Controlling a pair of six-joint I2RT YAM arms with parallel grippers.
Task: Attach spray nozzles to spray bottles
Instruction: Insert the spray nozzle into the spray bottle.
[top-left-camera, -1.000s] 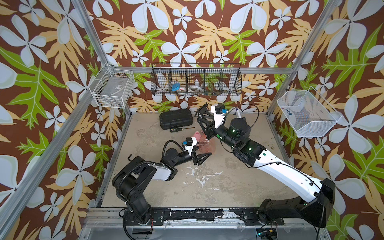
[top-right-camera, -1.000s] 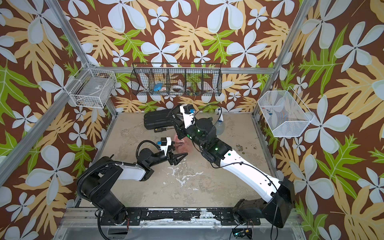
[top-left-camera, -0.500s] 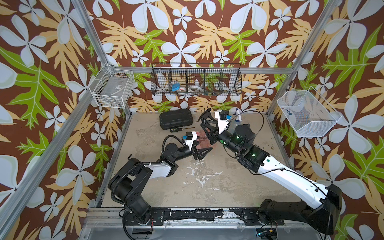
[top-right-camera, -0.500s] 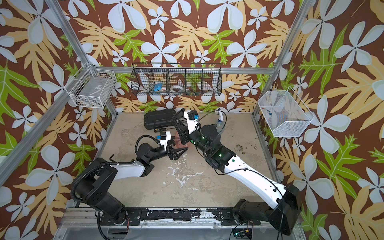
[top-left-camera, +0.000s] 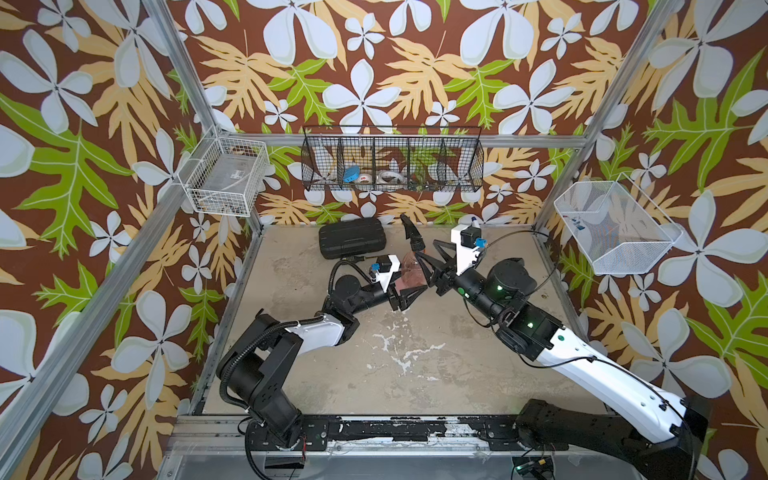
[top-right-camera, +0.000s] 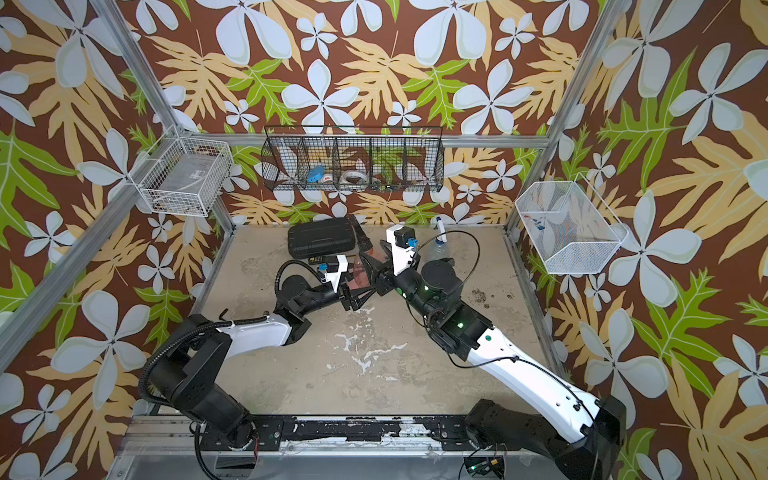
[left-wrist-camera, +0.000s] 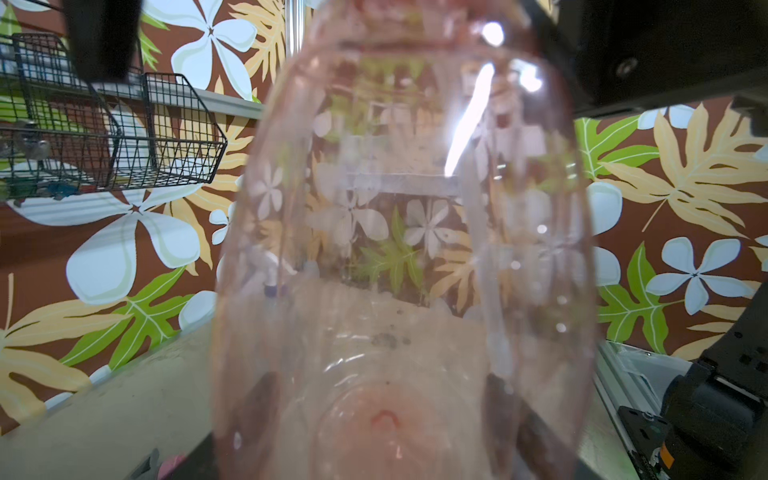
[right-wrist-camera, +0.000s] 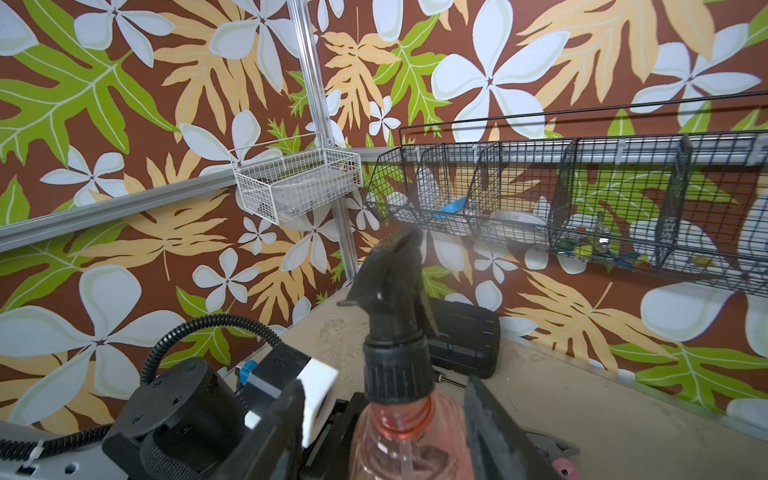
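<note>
Two robot arms meet over the far middle of a scuffed, pale table (top-left-camera: 395, 374). We see the left gripper (top-left-camera: 409, 293) pinching the lower body of the bottle (top-left-camera: 409, 270), a bulbous shape of see-through orange-red plastic, neck up. In the left wrist view its glossy wall fills the frame, and the dark fingers (left-wrist-camera: 496, 399) show through it as blurred smears on either side.

A matte black nozzle (right-wrist-camera: 395, 316) sits on the bottle's narrow threaded neck. It has a ribbed round collar around the mouth and an angular trigger head above.

The right gripper (top-left-camera: 426, 249) has its jaws spread, one on each side of the bottle's shoulder just below the collar. We cannot tell whether either jaw touches the plastic.

A flat black case (top-left-camera: 352, 239) with a ribbed lid lies just left of the bottle, near the far wall. Behind the right arm, a clear bottle (top-right-camera: 434, 250) with a bluish tint stands with a white head above it.
</note>
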